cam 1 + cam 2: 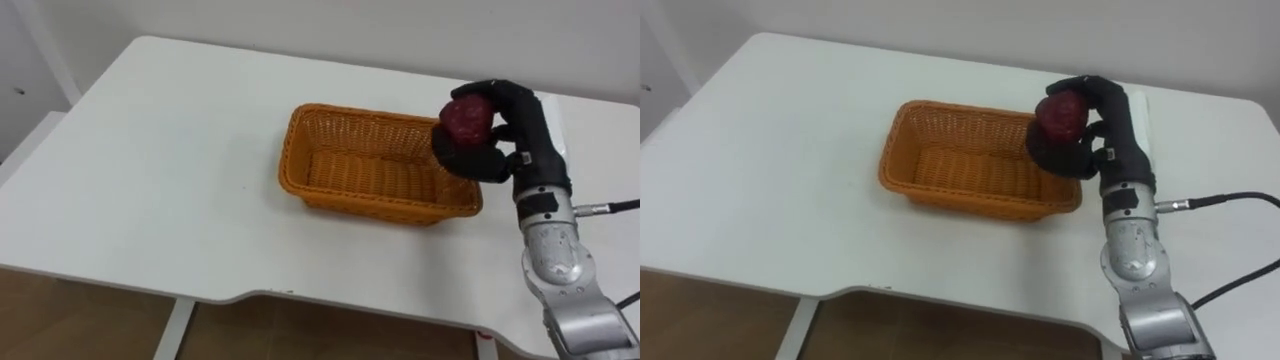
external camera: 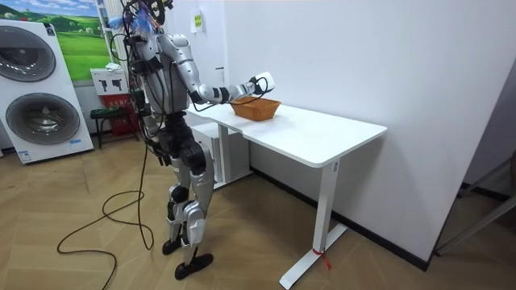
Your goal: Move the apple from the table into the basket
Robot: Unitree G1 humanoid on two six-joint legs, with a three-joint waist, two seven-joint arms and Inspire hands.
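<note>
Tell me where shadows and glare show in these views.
Left eye view: even light, no glare on the white table; a faint shadow at the near wall of the basket; the dark right hand holding the apple stands out. Room view: equally even, tabletop bright, no hot spots.

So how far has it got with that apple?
Picking up looks done: the right hand has its fingers curled round the apple, clear of the table. Right now it holds it above the right end of the basket. Left to do: let the apple down into the basket, which has nothing in it yet.
</note>
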